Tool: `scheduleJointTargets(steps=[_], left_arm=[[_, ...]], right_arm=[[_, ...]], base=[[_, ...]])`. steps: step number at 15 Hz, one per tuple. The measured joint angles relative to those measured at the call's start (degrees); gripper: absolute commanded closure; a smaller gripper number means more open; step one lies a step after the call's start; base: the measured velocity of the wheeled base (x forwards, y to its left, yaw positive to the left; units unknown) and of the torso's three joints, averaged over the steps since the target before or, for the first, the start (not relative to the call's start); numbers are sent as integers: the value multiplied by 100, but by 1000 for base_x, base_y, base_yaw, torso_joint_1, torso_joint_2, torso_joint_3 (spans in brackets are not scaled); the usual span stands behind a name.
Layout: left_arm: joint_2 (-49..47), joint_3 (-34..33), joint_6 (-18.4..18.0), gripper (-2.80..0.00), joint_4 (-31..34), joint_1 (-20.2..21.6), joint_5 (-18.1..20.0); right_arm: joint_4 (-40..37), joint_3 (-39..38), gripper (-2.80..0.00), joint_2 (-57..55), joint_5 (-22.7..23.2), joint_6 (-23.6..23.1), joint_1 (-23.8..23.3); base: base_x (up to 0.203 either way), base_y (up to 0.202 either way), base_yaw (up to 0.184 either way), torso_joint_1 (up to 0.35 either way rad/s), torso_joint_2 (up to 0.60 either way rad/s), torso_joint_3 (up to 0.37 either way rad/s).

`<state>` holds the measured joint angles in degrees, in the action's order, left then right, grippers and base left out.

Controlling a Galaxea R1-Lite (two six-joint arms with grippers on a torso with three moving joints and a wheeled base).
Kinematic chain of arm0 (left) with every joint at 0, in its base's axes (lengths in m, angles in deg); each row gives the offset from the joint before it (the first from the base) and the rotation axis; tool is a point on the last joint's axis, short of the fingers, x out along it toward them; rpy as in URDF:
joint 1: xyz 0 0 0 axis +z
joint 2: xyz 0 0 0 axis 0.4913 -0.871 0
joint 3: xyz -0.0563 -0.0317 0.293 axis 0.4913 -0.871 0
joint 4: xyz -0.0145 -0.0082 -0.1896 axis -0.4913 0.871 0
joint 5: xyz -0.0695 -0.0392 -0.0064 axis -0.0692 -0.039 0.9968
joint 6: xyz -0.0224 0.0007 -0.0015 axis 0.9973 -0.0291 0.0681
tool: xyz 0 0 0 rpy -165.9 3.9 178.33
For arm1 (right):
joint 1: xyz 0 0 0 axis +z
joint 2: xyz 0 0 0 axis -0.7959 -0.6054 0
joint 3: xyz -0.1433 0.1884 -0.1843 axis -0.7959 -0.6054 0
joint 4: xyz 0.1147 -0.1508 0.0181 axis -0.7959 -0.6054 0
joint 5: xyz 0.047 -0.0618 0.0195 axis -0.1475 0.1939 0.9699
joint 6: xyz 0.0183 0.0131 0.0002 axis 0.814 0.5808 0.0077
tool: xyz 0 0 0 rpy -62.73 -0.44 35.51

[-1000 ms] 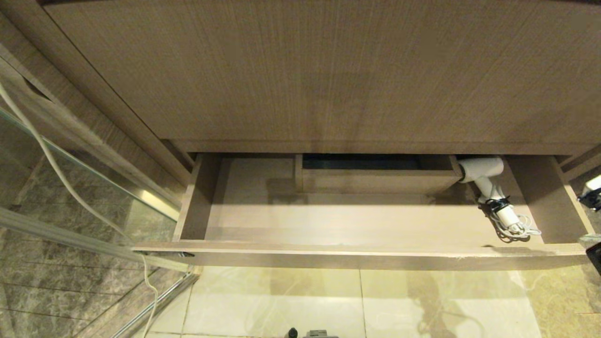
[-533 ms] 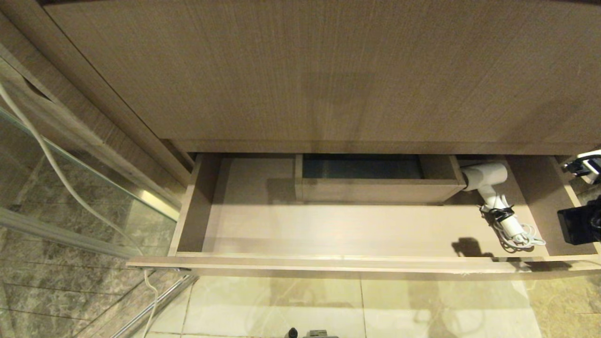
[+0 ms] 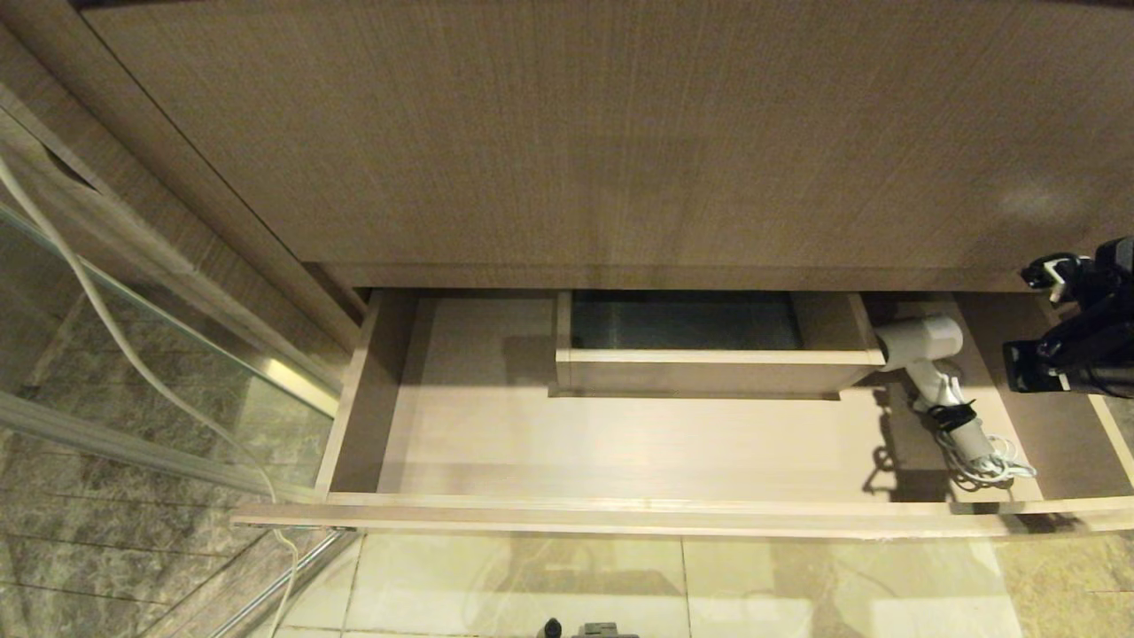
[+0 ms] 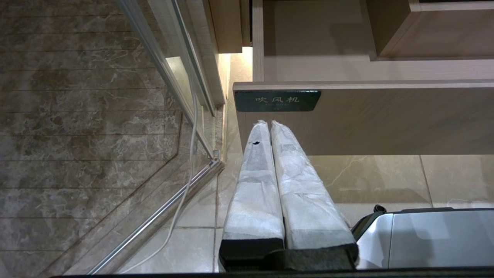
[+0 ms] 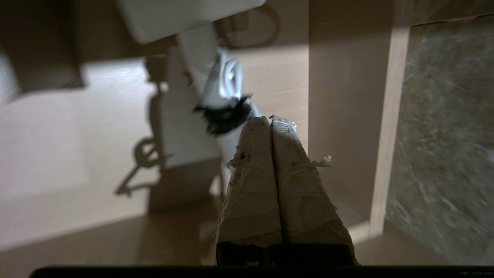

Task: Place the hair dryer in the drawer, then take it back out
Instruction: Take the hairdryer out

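Hair dryer [image 3: 935, 377] lies in the drawer's [image 3: 620, 516] right end; my right pincer [image 5: 271, 120], closed empty, must fetch it.

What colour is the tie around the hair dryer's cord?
Black. The tie wraps the white hair dryer handle and cord; clearest in the head view.

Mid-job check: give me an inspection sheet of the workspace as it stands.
Surface: drawer pulled open, floor mostly bare, boxed cutout at mid-back.
Job's things: hair dryer lying in the drawer's right end, beside the cutout.
Clutter: nothing seen.
Grippers: right gripper shut, empty, above the dryer's handle; left gripper shut, parked before the drawer front.
Cables: dryer's cord coiled, black tie; white cable along the glass.
Surroundings: glass panel, tiled floor.
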<state>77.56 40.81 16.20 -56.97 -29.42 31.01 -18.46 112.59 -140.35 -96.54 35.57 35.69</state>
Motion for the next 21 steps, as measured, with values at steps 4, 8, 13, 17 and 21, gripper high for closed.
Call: scheduleJointTargets(steps=[4, 8, 13, 17, 21], left_arm=[[0, 0, 2, 0, -2, 0, 0], [0, 0, 0, 0, -2, 0, 1], [0, 0, -1, 0, 0, 0, 0], [0, 0, -1, 0, -1, 0, 0], [0, 0, 2, 0, 0, 0, 0]], right_arm=[[-165, 663, -280, -883, 17, 98, -146], [-117, 951, -280, -1420, 361, 75, -196], [34, 1231, -280, -1825, 1034, 28, -293], [180, 1666, -280, -2221, 1710, -201, -427], [207, 1934, -280, -2557, 2342, -593, -582]], base=[[0, 0, 0, 0, 0, 0], [0, 0, 0, 0, 0, 0], [0, 0, 0, 0, 0, 0], [0, 0, 0, 0, 0, 0], [0, 0, 0, 0, 0, 0]])
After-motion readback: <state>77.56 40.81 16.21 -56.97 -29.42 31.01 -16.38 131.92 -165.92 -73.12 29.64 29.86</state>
